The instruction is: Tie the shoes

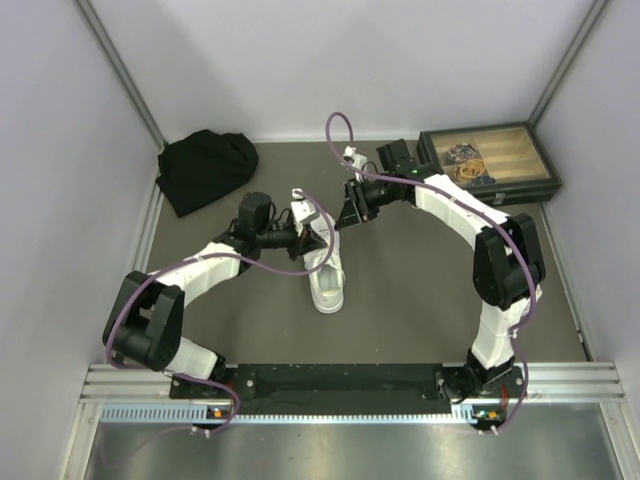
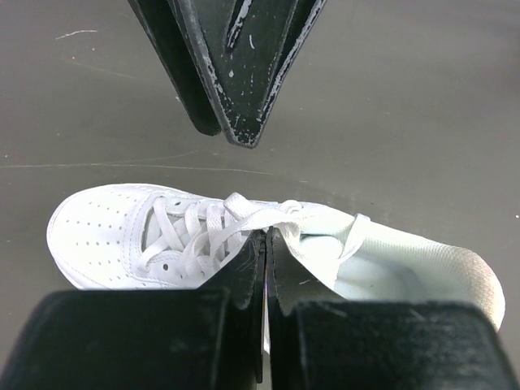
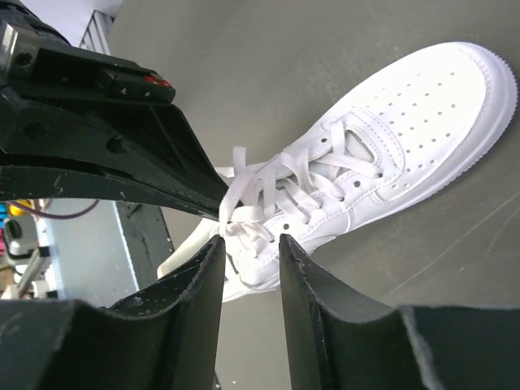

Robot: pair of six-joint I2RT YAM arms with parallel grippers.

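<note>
One white sneaker lies on the dark table with its heel toward the arm bases; no second shoe shows. In the left wrist view my left gripper is shut on a white lace just above the sneaker's tongue. The right gripper is open, and a knotted bunch of lace sits right at its tips, over the sneaker. The left gripper's fingers reach in from the left and meet that lace. From above, the left gripper and the right gripper hover close together over the laces.
A black cloth bundle lies at the back left. A dark box with a wooden tray stands at the back right. Grey walls close in three sides. Purple cables loop over both arms.
</note>
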